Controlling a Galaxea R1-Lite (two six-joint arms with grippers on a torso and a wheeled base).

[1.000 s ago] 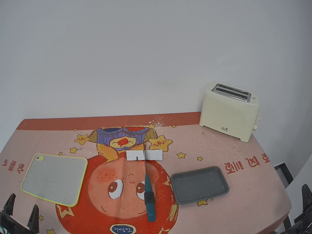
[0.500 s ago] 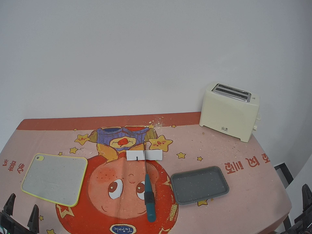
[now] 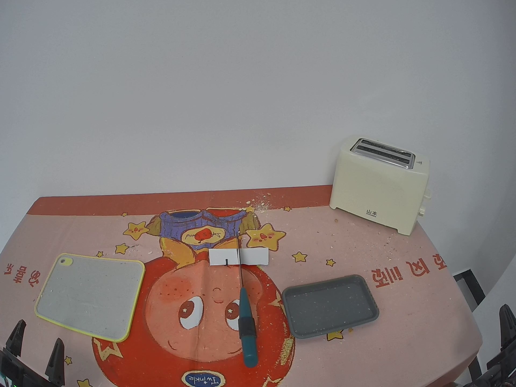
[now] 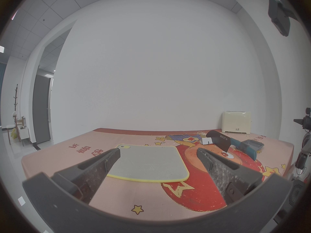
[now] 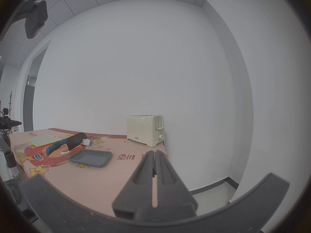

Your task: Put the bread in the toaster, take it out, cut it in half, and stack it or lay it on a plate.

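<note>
Toaster (image 3: 379, 184) standing upright | left pincer (image 4: 158, 152) spread | right pincer (image 5: 155, 153) pressed together

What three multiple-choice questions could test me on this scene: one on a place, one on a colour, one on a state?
1. Where does the toaster stand?
A) far right corner of the table
B) near left corner
C) dead centre

2. What colour is the knife handle?
A) red
B) teal
C) white

3. How is the left end effector?
A) open, holding nothing
B) shut on a slice
C) shut on a spoon

Answers:
1 A: it sits at the far right corner in the head view.
2 B: the handle is teal.
3 A: the left wrist view shows its jaws wide apart, with nothing gripped.
</note>
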